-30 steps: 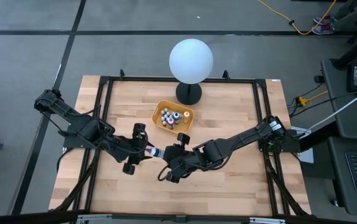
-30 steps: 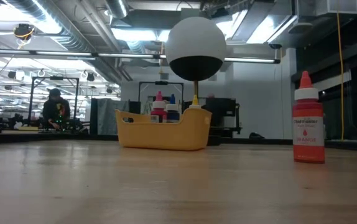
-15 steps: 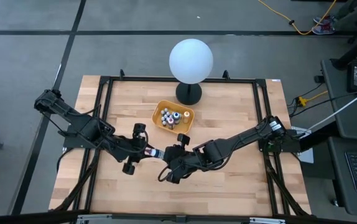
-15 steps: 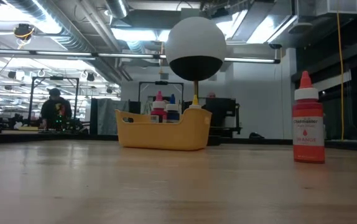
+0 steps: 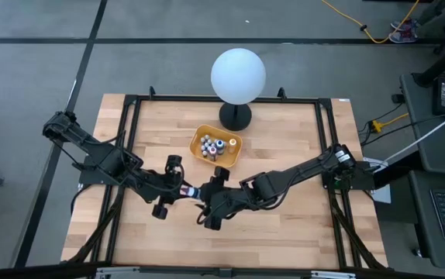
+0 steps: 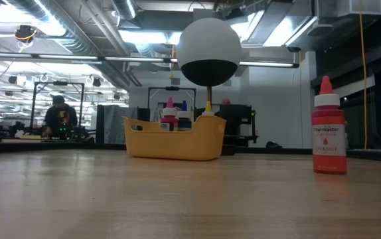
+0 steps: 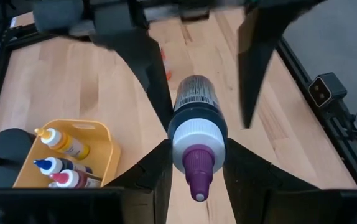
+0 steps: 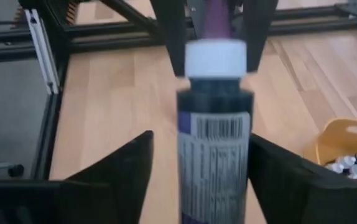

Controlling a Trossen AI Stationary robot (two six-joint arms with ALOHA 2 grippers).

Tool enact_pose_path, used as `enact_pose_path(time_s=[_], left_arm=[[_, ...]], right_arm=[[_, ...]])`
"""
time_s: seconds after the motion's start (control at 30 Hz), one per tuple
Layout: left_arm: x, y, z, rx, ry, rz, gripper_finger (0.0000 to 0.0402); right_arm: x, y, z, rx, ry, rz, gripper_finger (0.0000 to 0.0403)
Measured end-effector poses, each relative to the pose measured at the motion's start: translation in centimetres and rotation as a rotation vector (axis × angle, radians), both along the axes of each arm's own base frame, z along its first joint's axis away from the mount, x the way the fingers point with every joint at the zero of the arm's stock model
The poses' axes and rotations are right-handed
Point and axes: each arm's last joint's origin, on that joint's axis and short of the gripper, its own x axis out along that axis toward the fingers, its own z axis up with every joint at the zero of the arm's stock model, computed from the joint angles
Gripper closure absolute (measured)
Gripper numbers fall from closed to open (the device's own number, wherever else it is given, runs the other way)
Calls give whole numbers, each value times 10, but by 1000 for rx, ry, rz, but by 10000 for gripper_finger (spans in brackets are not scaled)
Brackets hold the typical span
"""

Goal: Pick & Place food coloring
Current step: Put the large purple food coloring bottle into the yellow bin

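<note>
A dark food coloring bottle point(image 7: 194, 106) with a white cap and purple tip hangs over the middle of the table between my two grippers. My left gripper point(image 7: 196, 171) is shut on it, coming from the table's left point(image 5: 182, 189). My right gripper point(image 8: 200, 162) faces it from the right point(image 5: 208, 197), open. Its fingers stand wide on either side of the bottle's body point(image 8: 214, 124) without touching. Several more small bottles stand in the yellow tray point(image 5: 235, 152). An orange-capped bottle point(image 6: 328, 129) stands upright on the table. My left gripper pinches the bottle's white cap point(image 7: 180, 144) between its two fingers, with the purple tip pointing back toward the wrist. The fingers lie along the bottle, coming from the table's left and slanting down. The bottle's body sticks out beyond the fingertips, clear of the table.
A big white globe point(image 5: 238, 75) on a black base stands behind the tray at the table's far edge. A black frame point(image 5: 129, 116) runs around the wooden table. Bare wood lies toward the near edge.
My right gripper has opened and let go of the bottle's body, tipping a little as it did. The bottle stays where it was, now held by my left gripper alone.
</note>
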Motion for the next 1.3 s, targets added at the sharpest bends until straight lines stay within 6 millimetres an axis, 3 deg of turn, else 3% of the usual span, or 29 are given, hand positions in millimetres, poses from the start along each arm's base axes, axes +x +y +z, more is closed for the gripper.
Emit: enact_pose_path(time_s=[0.17, 0.37, 0.5, 0.6, 0.7, 0.83, 1.0, 1.13, 1.3], left_arm=[[-1, 9, -4, 19, 54, 52, 287], [1, 22, -8, 11, 105, 120, 283], [6, 32, -8, 2, 107, 152, 288], [11, 42, -9, -18, 126, 170, 287], [23, 52, -10, 3, 183, 188, 286], [47, 63, -10, 48, 262, 201, 287], [77, 80, -7, 95, 292, 222, 283], [101, 96, -10, 120, 337, 258, 287], [126, 114, -13, 128, 416, 310, 285]], right_arm=[[-8, 2, 26, -18, 5, -8, 129], [-50, 21, 57, -260, 84, -94, 141], [-85, 29, 59, -407, 141, -227, 156], [-107, 28, 58, -394, 167, -338, 161], [-122, 24, 62, -420, 136, -312, 161], [-154, -1, 65, -410, 164, -308, 162], [-204, -43, 65, -290, 27, -288, 162], [-240, -72, 53, -132, -97, -123, 162], [-270, -100, 40, 70, -306, 183, 162]])
